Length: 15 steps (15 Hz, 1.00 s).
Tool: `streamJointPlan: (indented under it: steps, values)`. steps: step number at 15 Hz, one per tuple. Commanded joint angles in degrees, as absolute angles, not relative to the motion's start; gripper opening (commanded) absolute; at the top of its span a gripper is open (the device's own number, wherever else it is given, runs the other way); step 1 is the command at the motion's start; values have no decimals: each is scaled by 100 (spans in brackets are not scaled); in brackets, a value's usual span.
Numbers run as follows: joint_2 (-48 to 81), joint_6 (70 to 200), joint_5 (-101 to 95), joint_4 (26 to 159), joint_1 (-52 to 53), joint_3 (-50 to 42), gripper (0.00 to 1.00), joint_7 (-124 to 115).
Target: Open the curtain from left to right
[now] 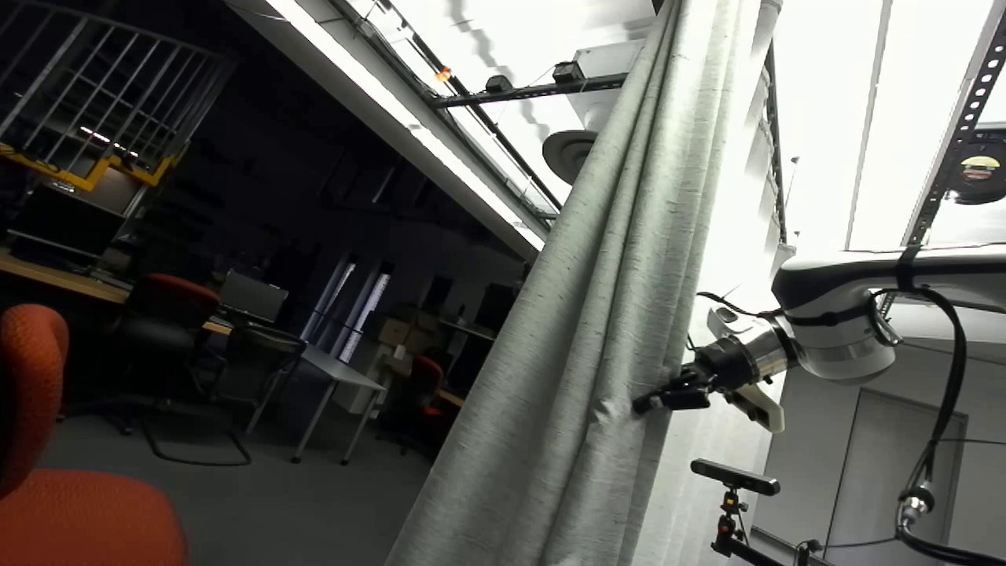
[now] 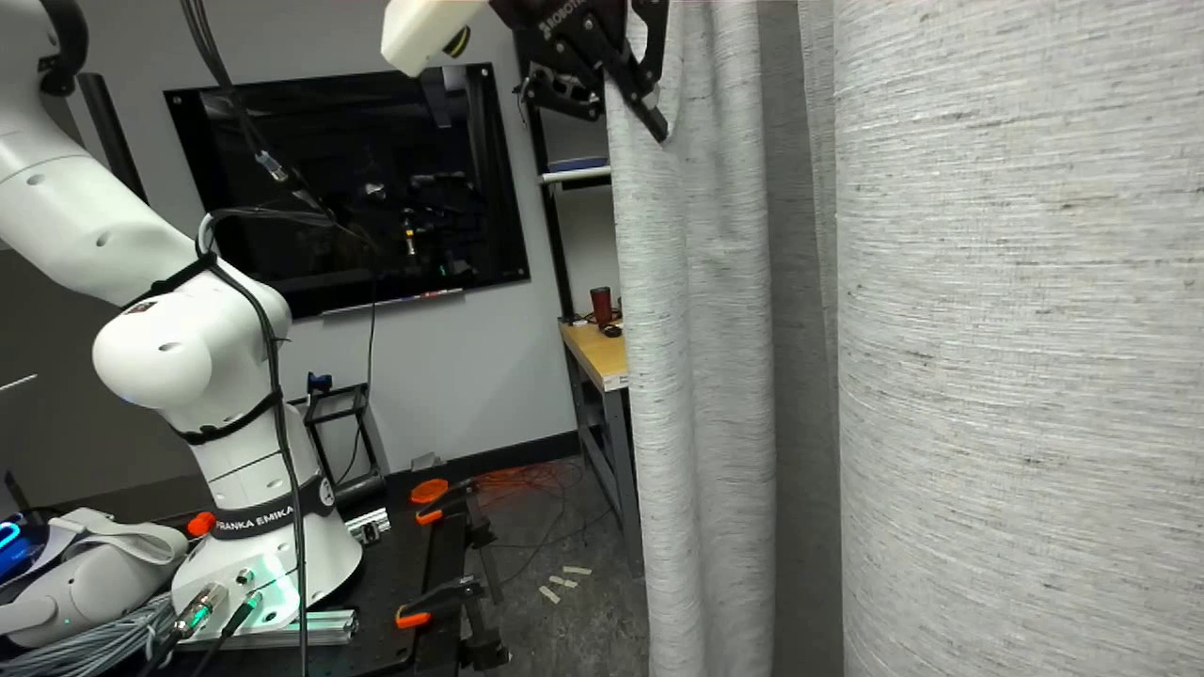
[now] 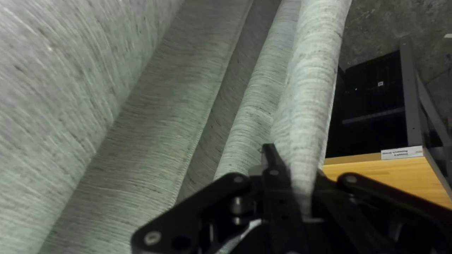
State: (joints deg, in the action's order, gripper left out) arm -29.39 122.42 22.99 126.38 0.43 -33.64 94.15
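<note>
The curtain (image 2: 1016,329) is hanging in tall folds beside the robot arm (image 2: 226,329). The gripper (image 3: 298,176) is holding the curtain's edge, its fingers (image 3: 275,180) pinching it narrowly. Behind this edge, a wood-topped table (image 2: 594,352) is standing partly hidden.

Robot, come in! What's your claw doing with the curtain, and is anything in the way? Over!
Gripper shut on curtain. Curtain hangs in folds. Table past curtain's edge, maybe in the way, gap unclear.

In an exterior view, your gripper (image 1: 652,399) holds the tall grey curtain (image 1: 613,306), which puckers beside the grip.
</note>
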Motion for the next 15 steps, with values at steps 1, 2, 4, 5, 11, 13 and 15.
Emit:
streamJointPlan:
  steps: [1,2,4,5,11,13,15]
  values:
    - [-2820,12188,2516,12611,-130,-3205,4,9505]
    - [-2773,12188,2584,12604,-129,-3182,4,9508]
    - [-2714,12189,2639,12579,-132,-3160,4,9508]
    - [-2709,12189,2641,12574,-132,-3160,4,9508]
    - [-2416,12257,2847,12388,19,-3200,1,9554]
    - [-2104,12336,3158,12161,163,-3214,1,9634]
    - [-1726,12496,3544,11872,250,-3185,1,9768]
